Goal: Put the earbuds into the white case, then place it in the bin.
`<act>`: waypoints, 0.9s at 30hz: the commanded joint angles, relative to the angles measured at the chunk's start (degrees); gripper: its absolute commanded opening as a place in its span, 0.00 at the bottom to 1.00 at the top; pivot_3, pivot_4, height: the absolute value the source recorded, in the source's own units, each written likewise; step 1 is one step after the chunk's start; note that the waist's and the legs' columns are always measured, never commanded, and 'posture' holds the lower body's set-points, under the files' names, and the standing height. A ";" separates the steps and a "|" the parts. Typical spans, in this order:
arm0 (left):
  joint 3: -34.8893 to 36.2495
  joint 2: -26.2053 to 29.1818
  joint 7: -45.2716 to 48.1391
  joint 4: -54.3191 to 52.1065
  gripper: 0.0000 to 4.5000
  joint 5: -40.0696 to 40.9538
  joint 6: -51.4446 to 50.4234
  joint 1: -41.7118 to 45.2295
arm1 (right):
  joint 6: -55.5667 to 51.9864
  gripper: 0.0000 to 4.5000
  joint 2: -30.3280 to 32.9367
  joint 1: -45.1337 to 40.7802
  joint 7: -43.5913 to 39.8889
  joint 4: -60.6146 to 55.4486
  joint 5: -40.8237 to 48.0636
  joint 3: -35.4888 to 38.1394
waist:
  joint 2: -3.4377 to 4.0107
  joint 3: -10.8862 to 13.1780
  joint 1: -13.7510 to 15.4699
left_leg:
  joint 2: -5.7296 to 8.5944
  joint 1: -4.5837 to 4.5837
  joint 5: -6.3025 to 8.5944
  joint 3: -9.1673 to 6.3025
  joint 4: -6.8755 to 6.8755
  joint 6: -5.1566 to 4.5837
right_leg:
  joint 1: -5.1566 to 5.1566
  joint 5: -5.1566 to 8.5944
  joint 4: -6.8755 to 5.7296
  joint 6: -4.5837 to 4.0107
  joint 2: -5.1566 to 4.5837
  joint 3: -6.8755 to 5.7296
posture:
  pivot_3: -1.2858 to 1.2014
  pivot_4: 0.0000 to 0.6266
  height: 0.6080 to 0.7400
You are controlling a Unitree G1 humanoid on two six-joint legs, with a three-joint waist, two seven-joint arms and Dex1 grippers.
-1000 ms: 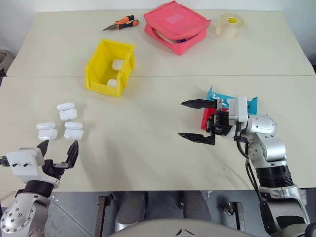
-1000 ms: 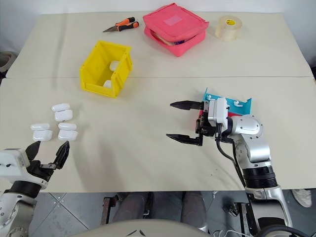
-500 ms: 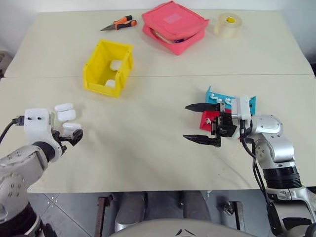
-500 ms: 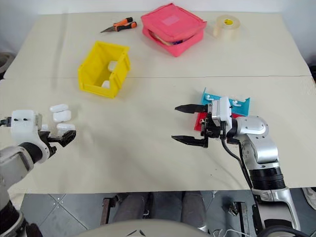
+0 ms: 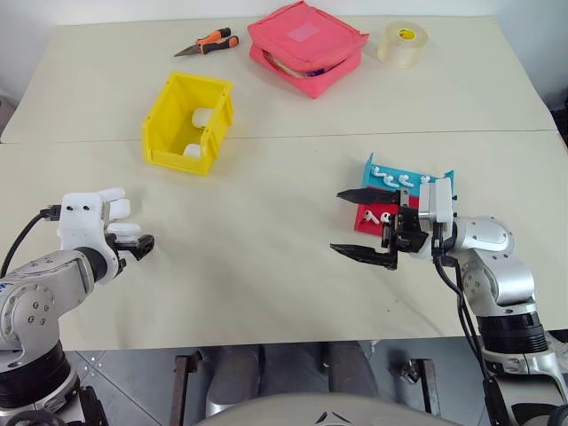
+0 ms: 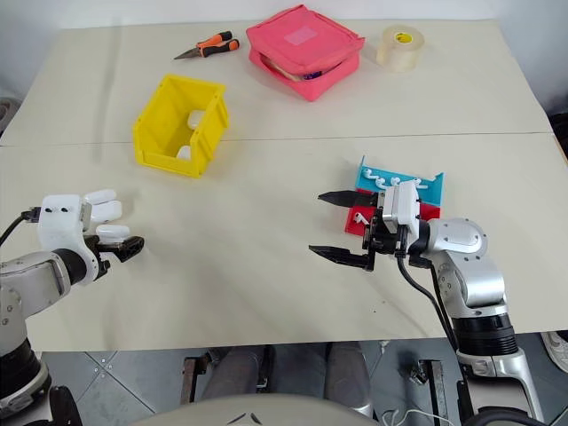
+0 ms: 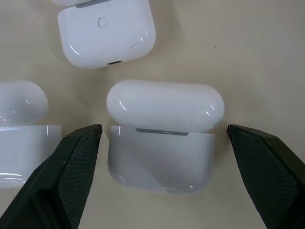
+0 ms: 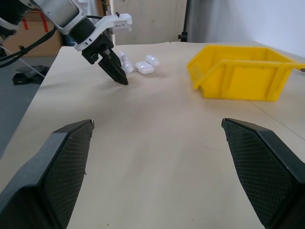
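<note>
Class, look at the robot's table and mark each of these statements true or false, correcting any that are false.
1. The yellow bin already holds white cases. True.
2. The left hand has its fingers on either side of a white case whose lid is open. True.
3. The right hand is shut on an earbud. False: its fingers are spread wide and hold nothing.
4. The earbuds lie on the blue tray near the right hand. True.
5. The roll of tape sits inside the yellow bin. False: it stands at the far side of the table, beside the pink pouch.
</note>
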State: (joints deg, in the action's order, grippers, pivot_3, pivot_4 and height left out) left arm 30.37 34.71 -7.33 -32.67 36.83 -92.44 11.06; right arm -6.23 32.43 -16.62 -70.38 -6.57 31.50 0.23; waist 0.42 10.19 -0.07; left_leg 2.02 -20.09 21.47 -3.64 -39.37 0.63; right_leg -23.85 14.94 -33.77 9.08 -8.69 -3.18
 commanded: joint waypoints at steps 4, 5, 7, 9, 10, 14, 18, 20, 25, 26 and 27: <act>0.16 1.59 0.24 0.98 0.63 -0.32 -0.06 -1.82 | 1.51 1.00 -0.32 0.29 0.72 -2.01 0.53 1.29 | 0.00 0.00 -0.17 | -0.04 0.01 0.01 0.03 0.01 0.01 | -0.02 0.01 -0.01 -0.01 0.04 0.02 | 0.52 0.24 1.00; 0.28 1.59 0.38 0.81 0.63 -0.13 -0.06 -2.22 | 1.60 1.00 -0.32 0.28 0.75 -1.93 0.50 1.29 | 0.00 0.00 -0.16 | -0.05 0.01 0.01 0.06 0.01 0.02 | -0.04 0.01 -0.02 -0.01 0.04 0.05 | 0.52 0.24 1.00; 0.68 1.49 0.60 0.41 0.63 -0.02 -0.06 -2.79 | 1.77 1.00 -0.36 0.22 0.83 -1.75 0.45 1.23 | 0.00 0.00 -0.16 | -0.04 0.01 0.01 0.09 0.01 0.02 | -0.06 0.01 -0.03 -0.01 0.04 0.08 | 0.52 0.24 1.00; 1.06 1.41 0.82 0.12 0.63 -0.03 -0.06 -3.39 | 1.92 1.00 -0.38 0.15 0.88 -1.56 0.44 1.16 | 0.00 0.00 -0.16 | -0.04 0.02 0.01 0.11 0.01 0.02 | -0.07 0.01 -0.03 -0.01 0.04 0.10 | 0.52 0.24 1.00; 1.36 1.17 1.37 -0.29 0.63 -0.16 -0.06 -3.82 | 2.02 1.00 -0.42 0.12 0.90 -1.43 0.40 1.06 | 0.01 0.00 -0.17 | -0.04 0.02 0.01 0.12 0.02 0.02 | -0.08 0.01 -0.04 -0.01 0.04 0.12 | 0.52 0.24 1.00; 2.31 -0.04 4.58 -2.50 0.63 -1.37 0.66 -5.97 | 2.20 1.00 -0.42 0.05 0.76 -1.06 0.32 0.82 | 0.01 0.00 -0.15 | -0.04 0.02 0.01 0.20 0.04 0.01 | -0.12 0.01 -0.05 -0.01 0.04 0.17 | 0.52 0.24 1.00; 3.14 -1.03 4.22 -3.06 0.71 -2.61 -0.06 -6.72 | 1.97 1.00 -0.30 -0.03 0.64 -1.06 0.36 0.85 | 0.01 -0.01 -0.10 | -0.04 0.02 0.01 0.21 0.04 0.01 | -0.12 0.01 -0.05 -0.01 0.04 0.19 | 0.52 0.24 1.00; 3.14 -1.38 3.92 -3.10 0.85 -2.80 -0.06 -6.46 | 1.88 1.00 -0.25 -0.03 0.64 -1.13 0.39 0.85 | 0.02 -0.01 -0.11 | -0.05 0.02 0.01 0.21 0.04 0.01 | -0.12 0.01 -0.05 -0.02 0.05 0.19 | 0.52 0.24 1.00; 4.43 -1.81 1.76 -2.61 0.99 -2.05 -0.06 -6.16 | 1.75 1.00 -0.02 0.21 0.57 -1.45 0.45 0.94 | 0.02 -0.01 -0.02 | -0.03 0.02 0.02 0.21 0.04 0.00 | -0.12 0.01 -0.06 -0.01 0.03 0.21 | 0.52 0.24 1.00; 4.63 -1.63 1.54 -2.66 0.99 -1.82 -0.06 -6.40 | 1.69 1.00 0.01 0.27 0.62 -1.58 0.46 0.96 | 0.02 -0.01 -0.01 | -0.03 0.02 0.01 0.21 0.04 0.00 | -0.12 0.01 -0.06 -0.01 0.03 0.21 | 0.52 0.24 1.00; 4.75 -1.39 1.47 -2.66 0.99 -1.42 -0.06 -6.61 | 1.68 1.00 0.04 0.32 0.65 -1.65 0.43 0.96 | 0.02 -0.02 -0.02 | -0.04 0.02 0.02 0.21 0.04 0.00 | -0.12 0.01 -0.06 -0.01 0.04 0.20 | 0.52 0.24 1.00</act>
State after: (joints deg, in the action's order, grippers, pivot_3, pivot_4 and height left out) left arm 34.63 32.71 -4.72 -35.58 35.51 -91.22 5.81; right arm -4.99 32.16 -16.57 -69.61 -6.51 31.43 0.23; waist 0.44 10.18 -0.08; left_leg 1.98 -20.07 21.48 -3.43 -39.33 0.64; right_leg -23.98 14.95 -33.84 9.06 -8.65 -2.97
